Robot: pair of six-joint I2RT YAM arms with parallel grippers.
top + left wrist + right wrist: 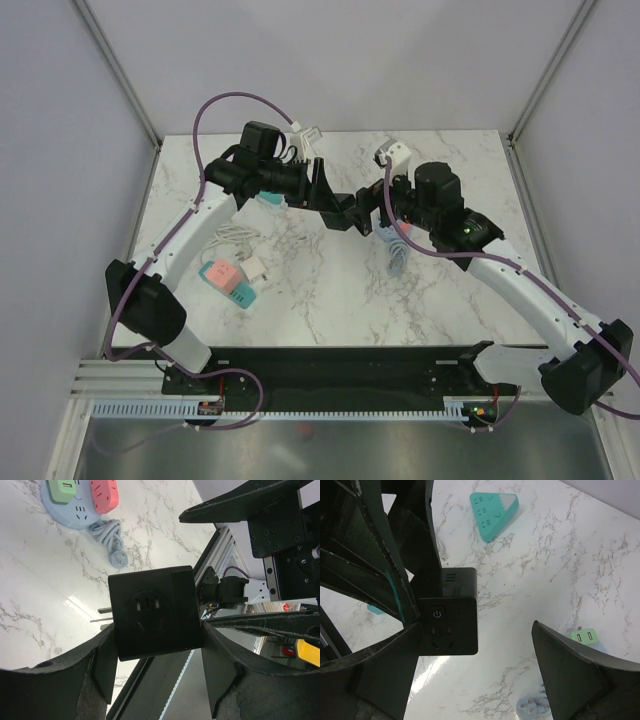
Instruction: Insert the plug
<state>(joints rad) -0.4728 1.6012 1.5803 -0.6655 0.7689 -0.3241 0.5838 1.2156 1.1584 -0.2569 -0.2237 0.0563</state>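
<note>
The left gripper (157,652) is clamped on a black cube (155,615) that fills the middle of the left wrist view. One finger presses on each flank, so the socket face looks at the camera and the metal pins (102,611) jut free toward the left edge. Holding it by the sides probably keeps the pins clear for pushing in. In the upper left of that frame a round blue power strip (75,517) lies on the marble table (40,590), with its pale cord (107,532) coiled beside it. In the right wrist view the right gripper (480,650) is spread wide with nothing in it. The cube hangs between its fingers, close to the lower left one, and whether they touch cannot be told. A teal triangular socket block (493,507) lies at the top of that frame. From the top camera both arms meet over the middle of the table with the cube lifted off it. Judged from posture alone, that reads as a handover or a steadying hold ahead of insertion.
</note>
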